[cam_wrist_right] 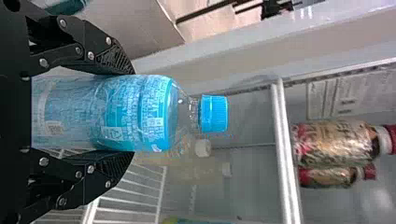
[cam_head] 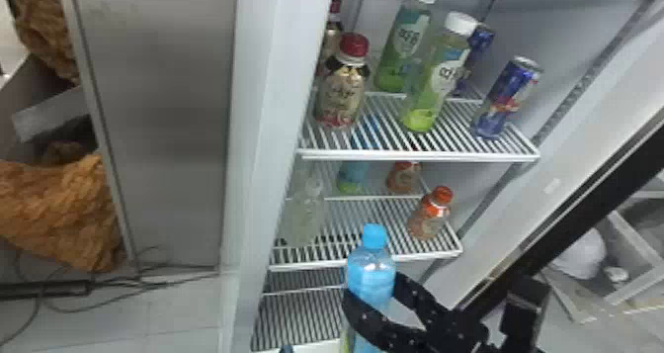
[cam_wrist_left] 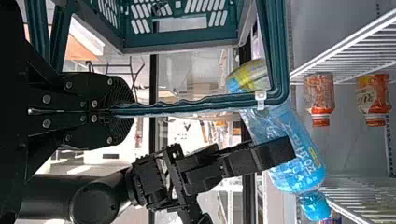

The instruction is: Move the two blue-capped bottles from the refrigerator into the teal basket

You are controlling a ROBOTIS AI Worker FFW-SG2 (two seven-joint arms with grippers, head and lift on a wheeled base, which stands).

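One refrigerator (cam_head: 269,129), door side open to you, fills most of your workspace; everything below is placed by it. Outside it, you have the teal basket (cam_wrist_left: 224,35) hanging by its handle (cam_wrist_left: 196,103). Your left gripper (cam_wrist_left: 125,109) has its fingers pressed together on that handle, also outside the refrigerator. Your right gripper (cam_head: 373,288) is just in front of the refrigerator's lower shelves, fingers apart around the body of a blue-capped bottle (cam_head: 371,268), pinching it from both sides, cap up. That bottle is out of the refrigerator and not in the basket.

Inside the refrigerator, you've got a second blue bottle (cam_head: 352,176) standing toward the back of the middle shelf (cam_head: 435,254); its top is partly hidden by the upper shelf (cam_head: 425,155). Two green bottles with white caps (cam_head: 435,85) stand on the refrigerator's upper shelf, with two red-capped bottles (cam_head: 342,92) and two blue cans (cam_head: 509,97). Two clear bottles (cam_head: 305,218) and two small orange bottles (cam_head: 429,219) share the refrigerator's middle shelf.
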